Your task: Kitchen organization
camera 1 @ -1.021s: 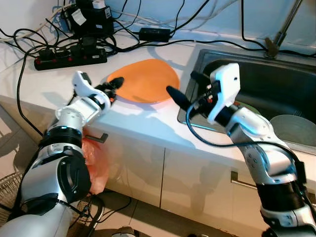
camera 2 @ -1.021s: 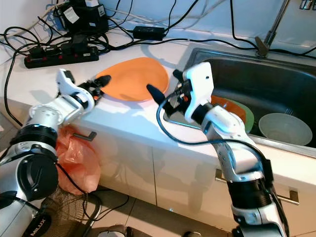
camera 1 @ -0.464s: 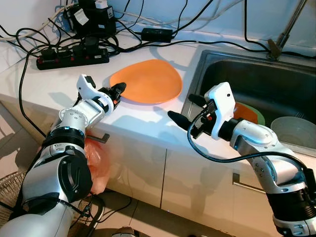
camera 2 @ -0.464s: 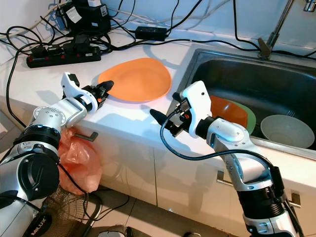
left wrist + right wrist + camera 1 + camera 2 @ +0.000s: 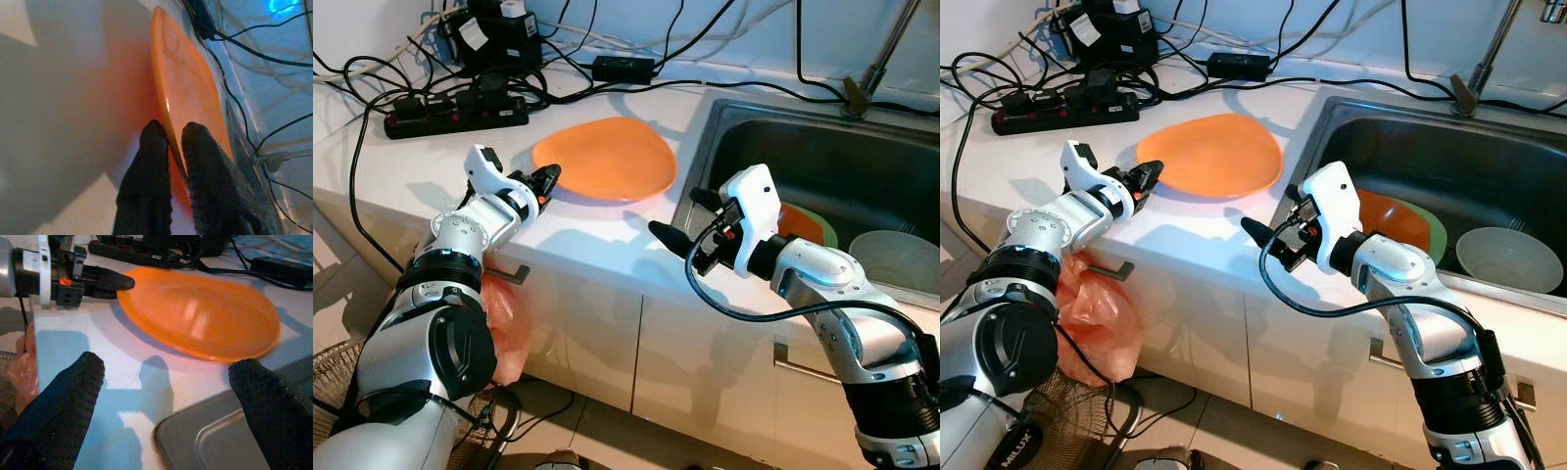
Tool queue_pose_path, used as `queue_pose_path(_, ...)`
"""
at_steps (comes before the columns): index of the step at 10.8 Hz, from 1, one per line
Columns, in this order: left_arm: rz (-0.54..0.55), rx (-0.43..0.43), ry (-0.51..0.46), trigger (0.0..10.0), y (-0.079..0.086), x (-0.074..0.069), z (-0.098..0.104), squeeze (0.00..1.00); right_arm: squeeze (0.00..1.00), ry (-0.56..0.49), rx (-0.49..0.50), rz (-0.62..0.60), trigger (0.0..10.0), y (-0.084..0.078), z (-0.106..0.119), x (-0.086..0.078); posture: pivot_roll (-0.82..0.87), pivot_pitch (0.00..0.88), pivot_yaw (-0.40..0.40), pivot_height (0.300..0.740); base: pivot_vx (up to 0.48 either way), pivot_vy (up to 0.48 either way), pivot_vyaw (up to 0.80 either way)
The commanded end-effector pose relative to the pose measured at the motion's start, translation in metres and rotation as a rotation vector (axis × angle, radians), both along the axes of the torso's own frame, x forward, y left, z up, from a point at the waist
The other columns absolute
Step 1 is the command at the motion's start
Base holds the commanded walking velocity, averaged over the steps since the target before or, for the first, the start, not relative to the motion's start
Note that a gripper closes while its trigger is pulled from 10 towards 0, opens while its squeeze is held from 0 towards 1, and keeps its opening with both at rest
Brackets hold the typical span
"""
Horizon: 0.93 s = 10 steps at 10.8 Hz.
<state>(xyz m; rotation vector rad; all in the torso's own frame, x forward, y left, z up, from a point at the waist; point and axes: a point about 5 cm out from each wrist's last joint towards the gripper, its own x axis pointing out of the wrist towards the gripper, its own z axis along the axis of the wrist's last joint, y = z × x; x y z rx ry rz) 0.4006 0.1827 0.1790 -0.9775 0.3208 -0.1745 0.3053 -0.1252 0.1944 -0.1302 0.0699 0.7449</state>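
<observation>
Your left gripper pinches the orange plate's rim on the counter; your right gripper, fingers spread wide, hovers beside the sink.

— What's cut off or covered?
— The tap runs out past the top edge, so its spout can't be seen. The pale bowl in the sink is clipped at the right edge.
— And the dishes beside it?
— The right arm covers most of the orange dish and green plate.
</observation>
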Motion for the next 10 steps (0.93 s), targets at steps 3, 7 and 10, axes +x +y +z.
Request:
queue_pose_path(3,-0.043,-0.066,-0.111,0.0,-0.006,0.003,0.016,0.0,0.0,-0.01,0.027,-0.067,10.0,-0.005,0.001,0.008,0.1,0.049,0.045,0.74,0.0,0.0,0.0)
queue_pose_path(7,-0.129,-0.162,-0.268,0.0,-0.013,0.001,0.035,0.0,0.0,0.004,0.126,-0.198,10.0,-0.014,0.001,0.021,0.1,0.04,0.055,0.74,0.0,0.0,0.0)
queue_pose_path(10,-0.227,-0.241,-0.396,0.0,-0.017,-0.004,0.054,0.0,0.0,-0.016,0.23,-0.342,10.0,-0.025,0.006,0.035,0.11,0.043,0.049,0.74,0.0,0.0,0.0)
